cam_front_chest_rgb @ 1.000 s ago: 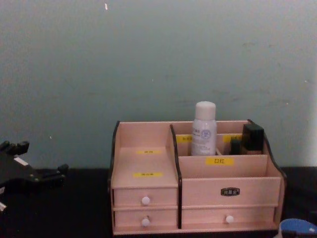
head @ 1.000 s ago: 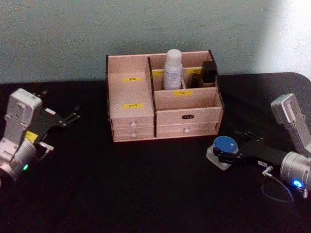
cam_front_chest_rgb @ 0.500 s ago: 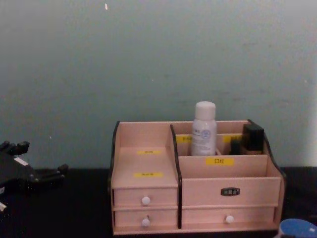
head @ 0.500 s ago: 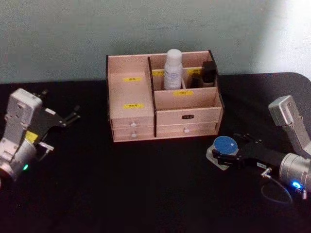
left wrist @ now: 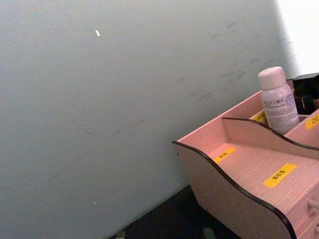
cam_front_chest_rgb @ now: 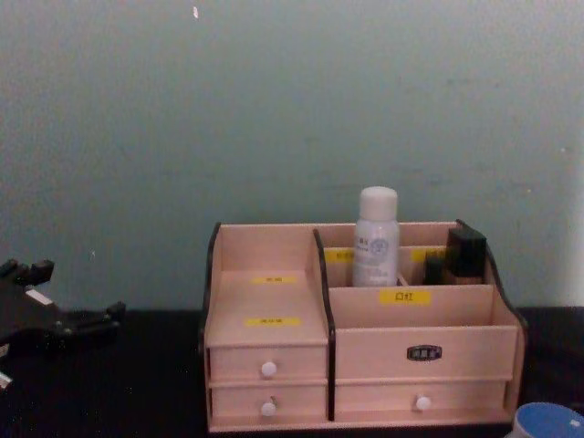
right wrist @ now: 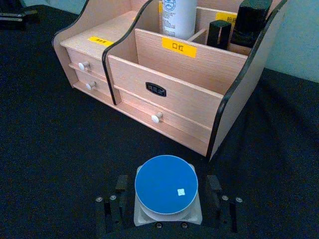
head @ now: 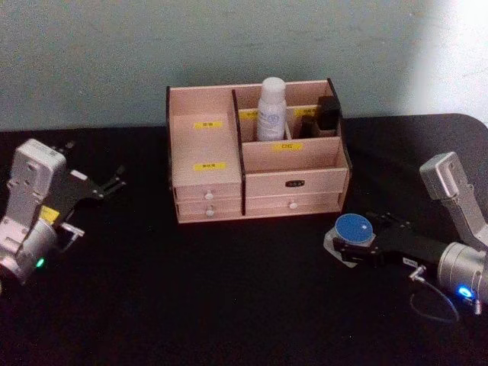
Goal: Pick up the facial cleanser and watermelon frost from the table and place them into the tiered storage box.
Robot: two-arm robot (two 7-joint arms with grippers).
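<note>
Right gripper jaws spread wide, flanking watermelon frost, which stands between them front-right of tiered storage box; contact unclear. Left gripper parked left of box, jaws apart.

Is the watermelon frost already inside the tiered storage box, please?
No, the watermelon frost sits on the black table in front of the tiered storage box, flanked by the open right hand.

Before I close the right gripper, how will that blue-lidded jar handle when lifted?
The watermelon frost is squat, wider than tall, so it probably won't tip. Its clear walls look like glass: likely slippery and breakable, so squeeze gently. The right gripper straddles its body; the left gripper idles far left.
</note>
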